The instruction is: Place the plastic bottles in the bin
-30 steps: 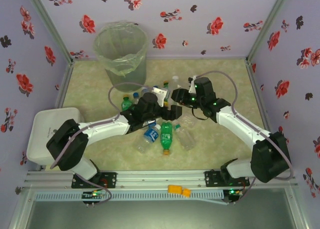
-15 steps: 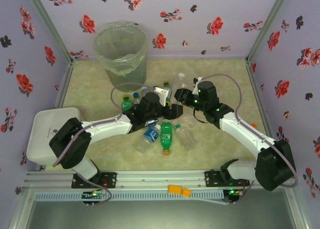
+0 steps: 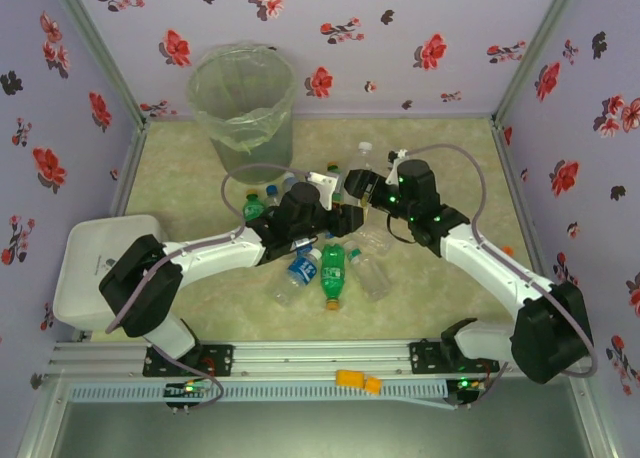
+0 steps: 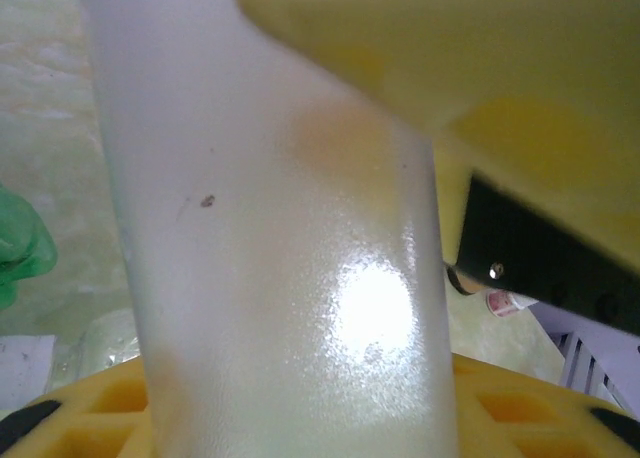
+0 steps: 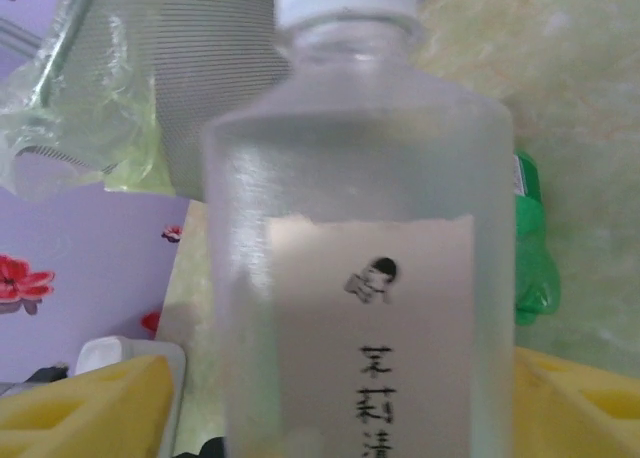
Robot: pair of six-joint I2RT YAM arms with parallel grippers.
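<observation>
Since a second ago the left gripper (image 3: 345, 218) has drawn its jaws in and now clamps the frosted bottle (image 5: 360, 278). Over the same second the right gripper (image 3: 362, 190) has shifted slightly right and parted its jaws. From the right wrist, its yellow fingers (image 5: 90, 403) stand on either side of the bottle with a sliver of gap on one side, so it no longer squeezes.

The bottle stands roughly upright over the middle of the table (image 3: 440, 148), above the other plastic bottles (image 3: 333, 273) lying between the arms. It is well apart from the bin (image 3: 232, 128) in the far left corner.

From above, the two grippers cover most of the bottle's body, and its white cap (image 3: 365, 148) pokes out beyond them. The left wrist view is blurred and too close for any label to show. From the right wrist, the label's printed characters run off the bottom edge. Several bottles lie partly under the arms, so they cannot be counted.
</observation>
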